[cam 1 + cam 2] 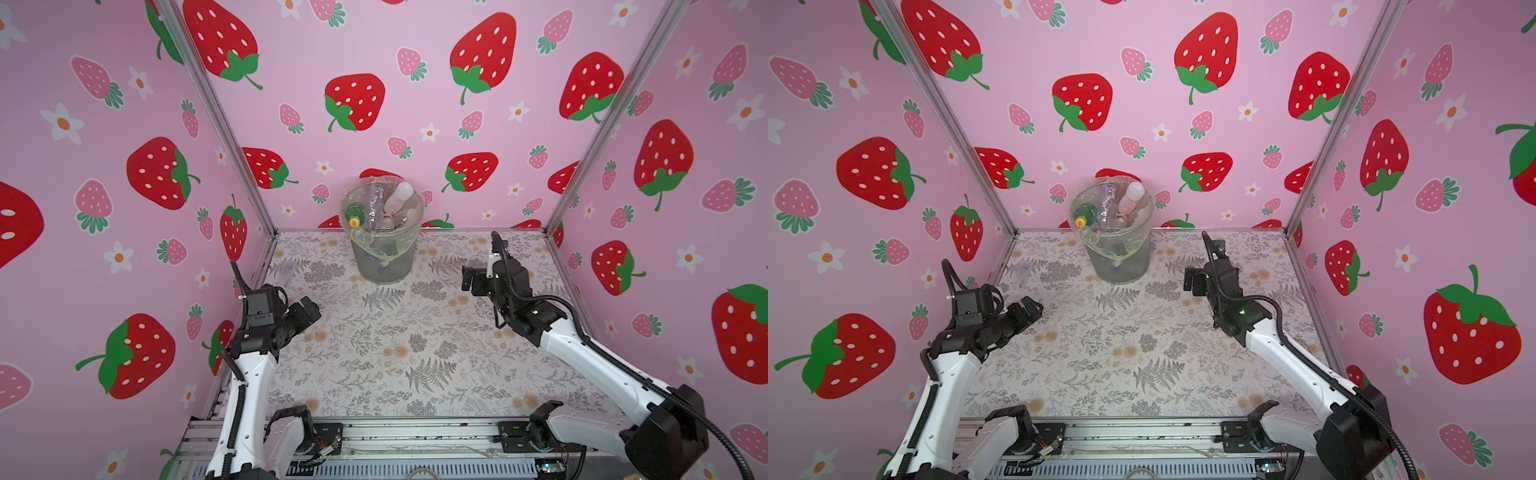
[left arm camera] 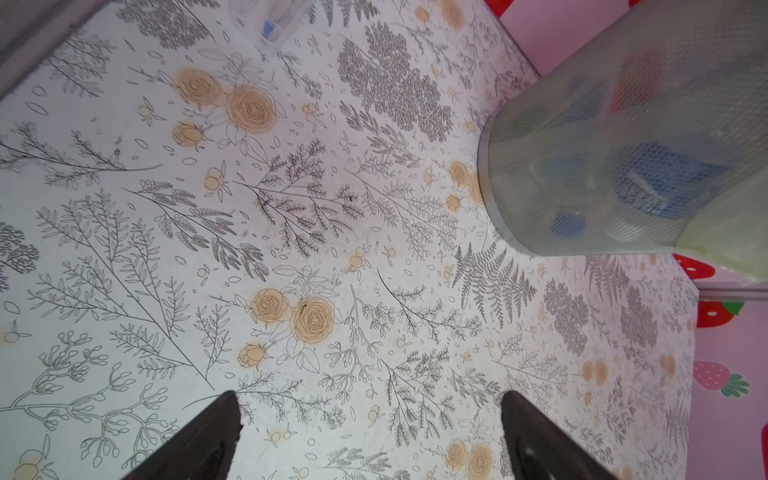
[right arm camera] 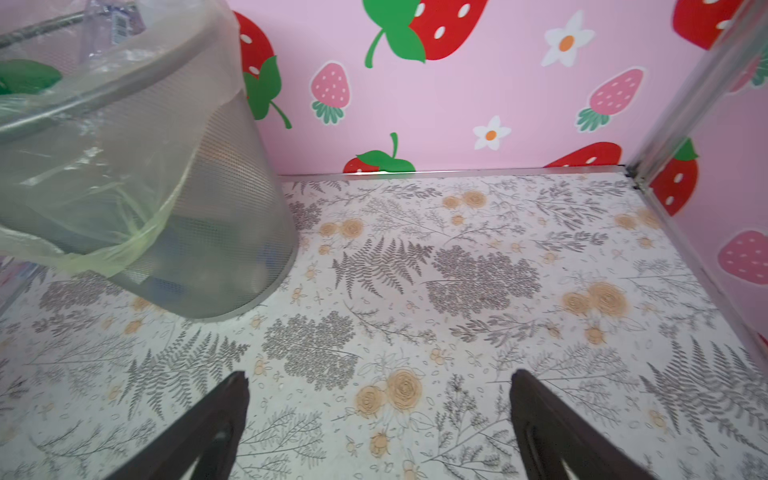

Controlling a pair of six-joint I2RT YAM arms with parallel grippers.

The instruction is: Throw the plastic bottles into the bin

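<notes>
Your left arm stretches forward low over the table [image 1: 374, 353], wrist bent inward, so the left pincer [image 1: 311, 308] aims across toward the middle. Its jaws gape wide, with nothing between them and nothing touched. Your right arm reaches further forward, and the right pincer [image 1: 471, 280] also faces inward, jaws just as wide and empty, above the table. The bin [image 1: 384, 262] stands between the two pincers and beyond both, touching neither. Inside its bag [image 1: 376, 245] the bottles [image 1: 399, 197] pile up to the rim: a green one with a yellow cap, a white one and some clear ones. One loose bottle [image 1: 286, 270] lies on the table just beyond the left pincer, by the wall.
</notes>
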